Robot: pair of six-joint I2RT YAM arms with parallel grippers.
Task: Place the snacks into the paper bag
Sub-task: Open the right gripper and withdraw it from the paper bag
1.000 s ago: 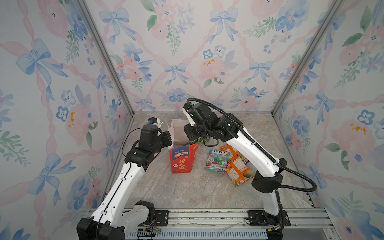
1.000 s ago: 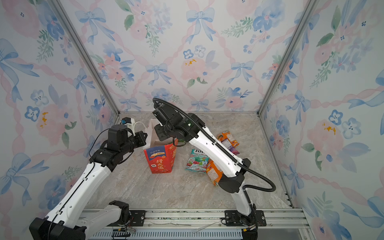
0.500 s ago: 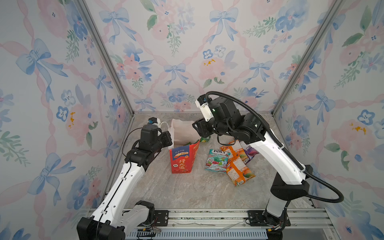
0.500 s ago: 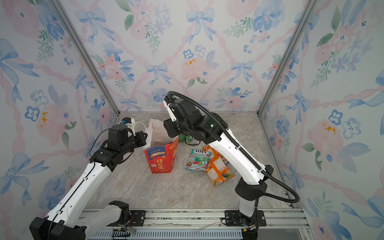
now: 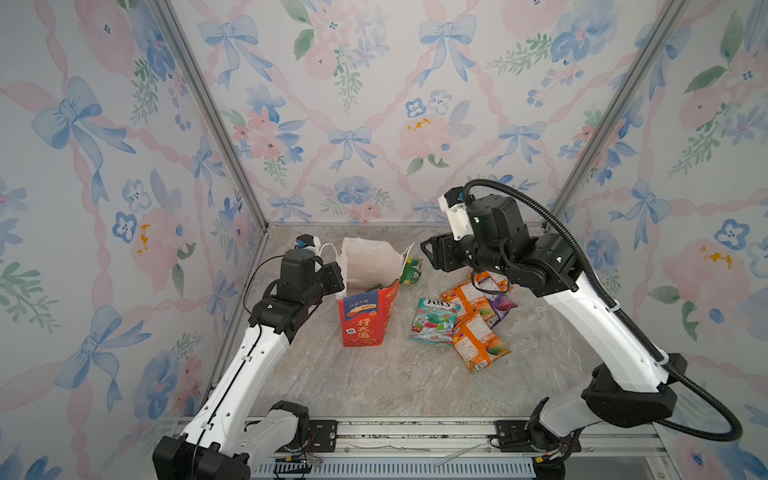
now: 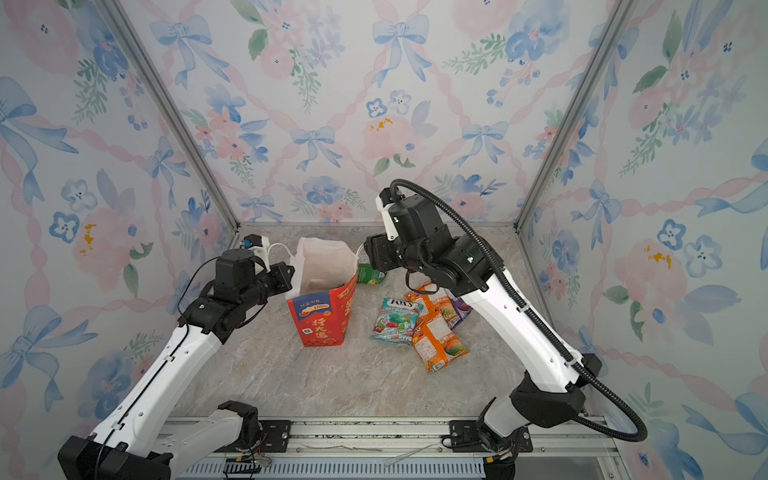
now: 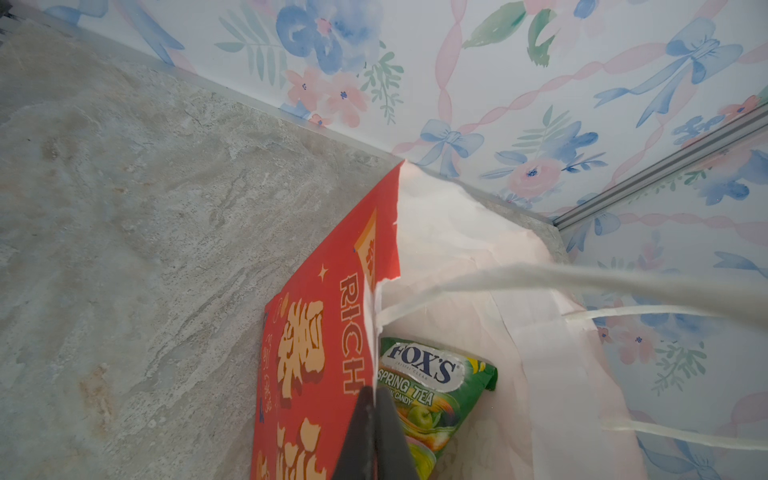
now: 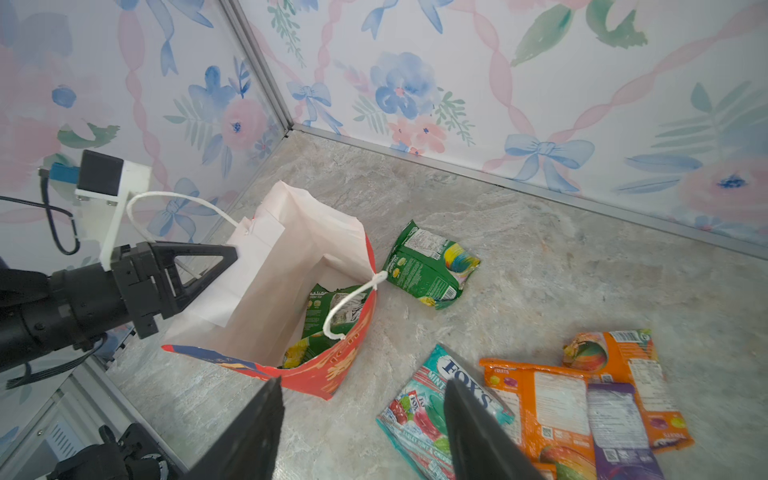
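The right claw (image 8: 362, 386), spread and seemingly empty, had withdrawn from the bag (image 5: 363, 320) the left claw (image 7: 374, 415) pinched, towards snacks (image 5: 469, 320) below.

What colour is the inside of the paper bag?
White, and the outside is red. The right wrist view looks down into the open paper bag and shows it best.

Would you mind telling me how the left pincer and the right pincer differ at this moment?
The left pincer is shut on the rim of the paper bag, while the right pincer stands open and empty. The left pincer touches the paper bag; the right pincer hangs in the air, touching nothing. Both have black fingers.
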